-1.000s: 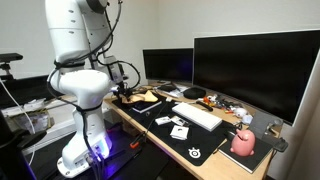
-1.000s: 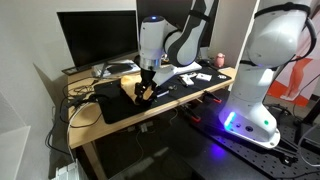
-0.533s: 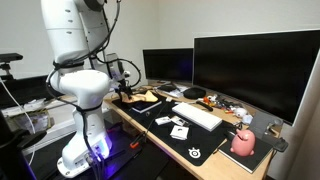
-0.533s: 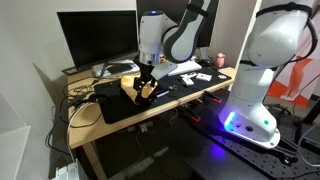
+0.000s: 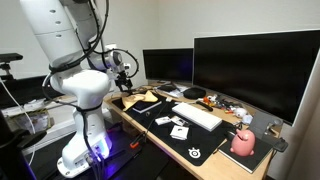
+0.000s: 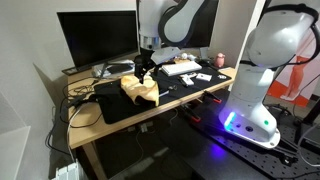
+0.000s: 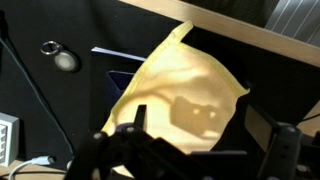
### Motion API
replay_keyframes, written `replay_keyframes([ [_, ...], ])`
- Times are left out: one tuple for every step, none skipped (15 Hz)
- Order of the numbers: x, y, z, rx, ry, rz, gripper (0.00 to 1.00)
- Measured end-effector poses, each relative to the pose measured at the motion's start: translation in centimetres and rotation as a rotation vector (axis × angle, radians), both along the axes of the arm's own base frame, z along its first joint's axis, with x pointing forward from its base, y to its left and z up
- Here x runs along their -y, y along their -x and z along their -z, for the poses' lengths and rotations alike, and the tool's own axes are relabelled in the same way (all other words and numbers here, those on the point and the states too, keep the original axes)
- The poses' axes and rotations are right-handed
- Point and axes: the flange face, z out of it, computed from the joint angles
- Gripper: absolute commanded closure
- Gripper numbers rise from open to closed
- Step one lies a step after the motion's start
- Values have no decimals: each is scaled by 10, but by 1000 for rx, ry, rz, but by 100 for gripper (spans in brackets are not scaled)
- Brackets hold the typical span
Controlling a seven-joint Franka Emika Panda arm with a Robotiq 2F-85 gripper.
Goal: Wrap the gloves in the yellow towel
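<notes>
Directly beneath the spread, empty hand (image 7: 195, 152), yellow towel (image 7: 185, 90), long axis diagonal, tip toward desk edge (image 7: 250, 26).

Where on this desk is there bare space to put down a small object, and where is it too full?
Bare: the black mat between the yellow towel and the desk's front edge. Crowded: around the white keyboard, and above the towel, where the end effector hangs.

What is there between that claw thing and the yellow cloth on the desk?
Only air. In an exterior view the gripper hangs just above the yellow towel without touching it, and the wrist view looks straight down onto bare towel between its open fingers.
</notes>
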Motion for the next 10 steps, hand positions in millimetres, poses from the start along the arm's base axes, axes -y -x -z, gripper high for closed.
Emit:
replay_keyframes([
  [-2,2,-8,3,4,5,0],
  [-5,4,-17,6,9,8,0],
  [-9,4,-25,10,12,10,0],
  [-14,4,-32,13,17,10,0],
  [-18,3,-40,16,24,11,0],
  [-23,1,-46,20,29,18,0],
  [-26,0,-50,25,29,15,0],
  [-27,0,-49,24,30,14,0],
  [-26,0,-47,21,32,14,0],
  [-25,1,-46,18,33,16,0],
])
